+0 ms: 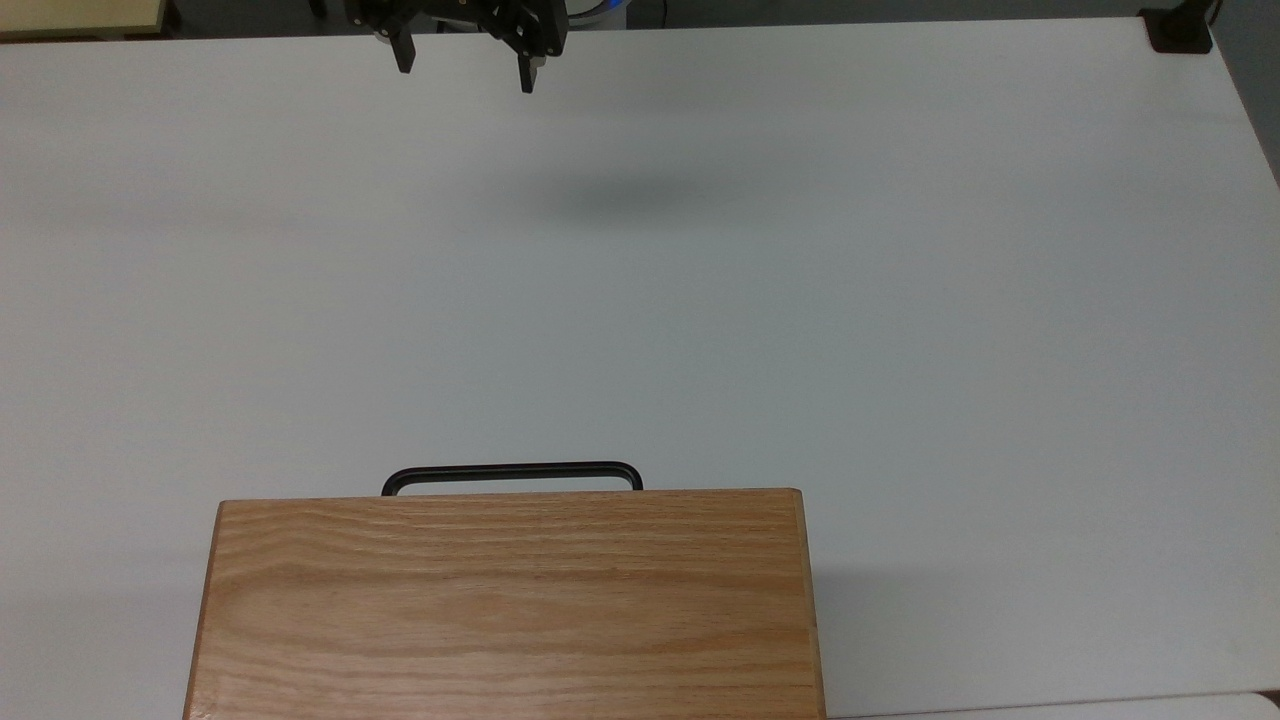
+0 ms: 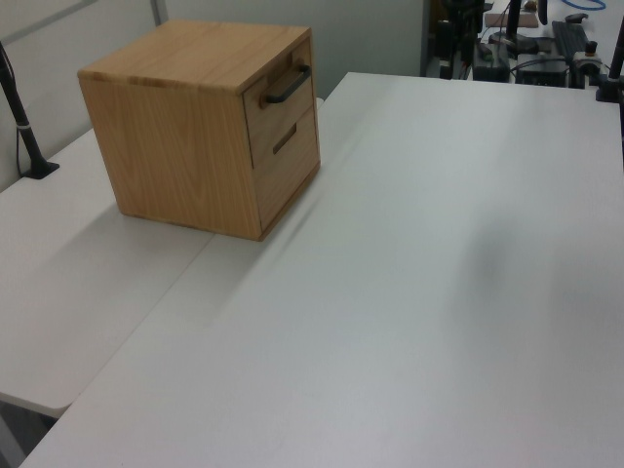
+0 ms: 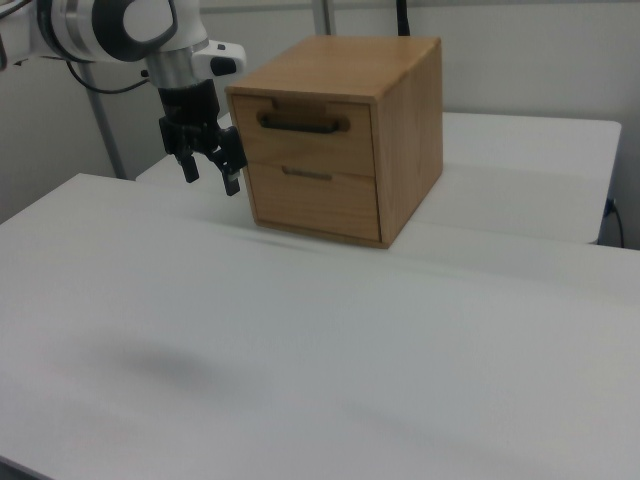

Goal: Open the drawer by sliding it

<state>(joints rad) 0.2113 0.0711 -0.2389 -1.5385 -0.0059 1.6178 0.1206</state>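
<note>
A wide stretch of bare white table (image 1: 900, 300) lies open between the black two-finger gripper (image 1: 466, 68) and the oak-grain wooden cabinet (image 1: 510, 600), and in the top view the gripper hangs up at the far edge of the table while the cabinet sits at the near edge, the two well apart. The fingers are spread, with a clear gap between the two tips and nothing held between them. In the right view the gripper (image 3: 209, 172) hangs above the table, fingers pointing down, off to the right view's left of the cabinet's front face. One arm, white with black joints (image 3: 110, 25), reaches in from the right view's upper left. One cabinet, and on its front two drawers stacked: the upper drawer (image 3: 315, 125), light oak with a thin black metal bar handle (image 3: 300, 124), sits flush with the cabinet front, closed; below it a lower drawer (image 3: 312, 195) with a small dark pull. From the top view only the black bar handle (image 1: 511, 474) pokes out past the cabinet's front edge. In the left view the cabinet (image 2: 195, 127) stands near the seam where two white tabletops meet, the handle (image 2: 289, 86) facing the open table. A soft grey shadow (image 1: 620, 195) sits on the table below the gripper. The surface is smooth, matte white; pale walls behind, a black post (image 2: 19, 117) at the left view's left edge.
</note>
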